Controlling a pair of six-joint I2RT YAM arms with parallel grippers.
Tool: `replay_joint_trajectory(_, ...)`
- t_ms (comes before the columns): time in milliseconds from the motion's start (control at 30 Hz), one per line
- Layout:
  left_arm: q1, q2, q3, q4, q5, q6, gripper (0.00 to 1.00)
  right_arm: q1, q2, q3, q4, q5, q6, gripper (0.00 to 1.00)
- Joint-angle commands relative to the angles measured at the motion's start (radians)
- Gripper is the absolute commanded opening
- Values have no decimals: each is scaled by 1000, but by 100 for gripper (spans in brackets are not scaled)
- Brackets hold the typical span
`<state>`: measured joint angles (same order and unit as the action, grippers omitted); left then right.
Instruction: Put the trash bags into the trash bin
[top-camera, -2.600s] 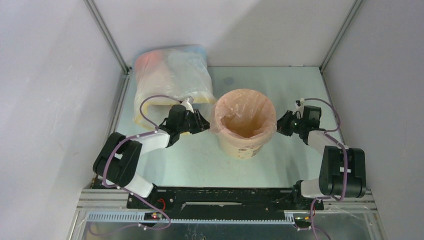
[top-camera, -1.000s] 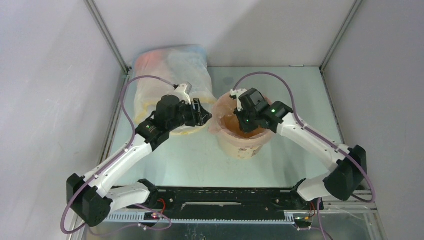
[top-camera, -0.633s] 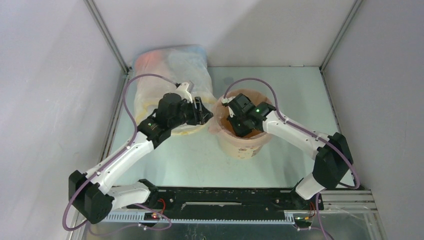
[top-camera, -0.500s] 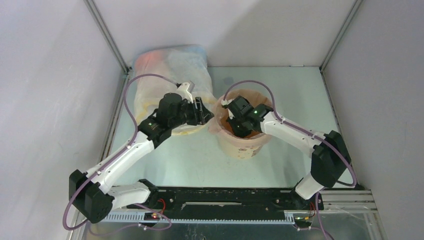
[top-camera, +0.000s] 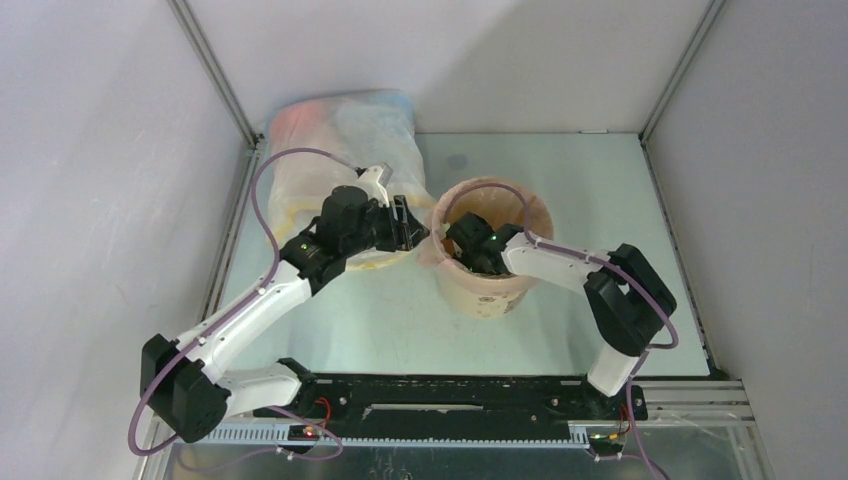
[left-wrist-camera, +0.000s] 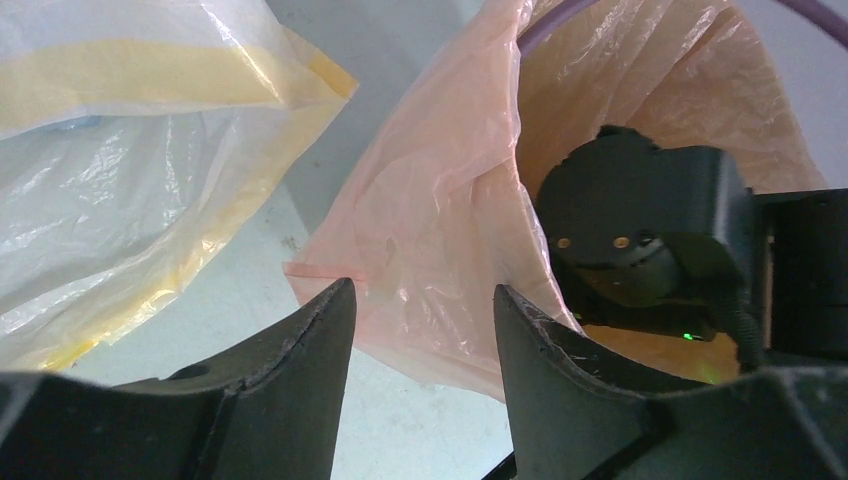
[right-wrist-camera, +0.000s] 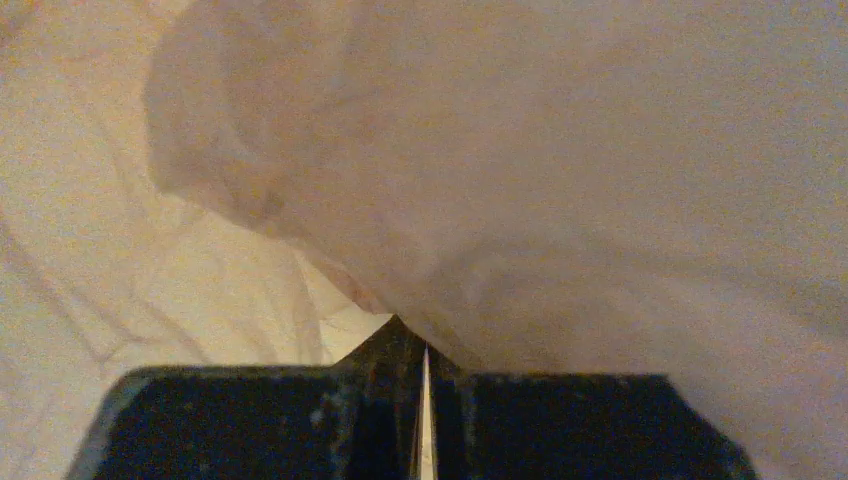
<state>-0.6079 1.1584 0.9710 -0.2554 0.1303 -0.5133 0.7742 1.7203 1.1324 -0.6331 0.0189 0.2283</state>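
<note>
The trash bin (top-camera: 487, 297) is a tan printed paper bucket standing mid-table. The pale-pink trash bag (top-camera: 437, 243) lines it, folded out over the rim. In the left wrist view the bag (left-wrist-camera: 440, 190) hangs over the bin's left side. My left gripper (left-wrist-camera: 420, 305) is open, and the bag's overhanging edge lies between its fingers (left-wrist-camera: 310, 340); it also shows in the top view (top-camera: 412, 228). My right gripper (right-wrist-camera: 422, 345) is shut, deep inside the bin, its tip against the bag film (right-wrist-camera: 560, 200). Its wrist (top-camera: 476, 243) fills only part of the bin's mouth.
A big clear whitish sack with a yellow hem (top-camera: 335, 150) lies at the back left, just behind my left gripper, and also shows in the left wrist view (left-wrist-camera: 120, 150). White walls enclose the table on three sides.
My right arm swung from the bin's right side over the rim and went down into the bin. My left arm stretched out and holds near the bin's left rim.
</note>
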Motion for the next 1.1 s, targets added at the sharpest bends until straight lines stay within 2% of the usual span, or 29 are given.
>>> replay_joint_trajectory(0,-11,-21,36,35,6,12,61,2,49,-15,79,-38,12,0)
replay_joint_trajectory(200,-11,-53,41,19,-1,10,62,0,94,-29,114,-53,13,0)
replay_joint_trajectory(400,-12,-67,75,-15,-17,10,76,-1,72,-36,116,-51,13,0)
replay_joint_trajectory(533,-14,-41,125,-56,-27,13,80,1,43,-41,112,-52,16,0)
replay_joint_trajectory(800,-46,62,265,-189,-86,43,73,2,11,-42,108,-49,26,0)
replay_joint_trajectory(933,-53,158,379,-306,-119,69,68,4,0,-43,109,-39,36,0)
replay_joint_trajectory(1067,-62,194,417,-336,-127,79,60,7,-14,-42,107,-29,43,0)
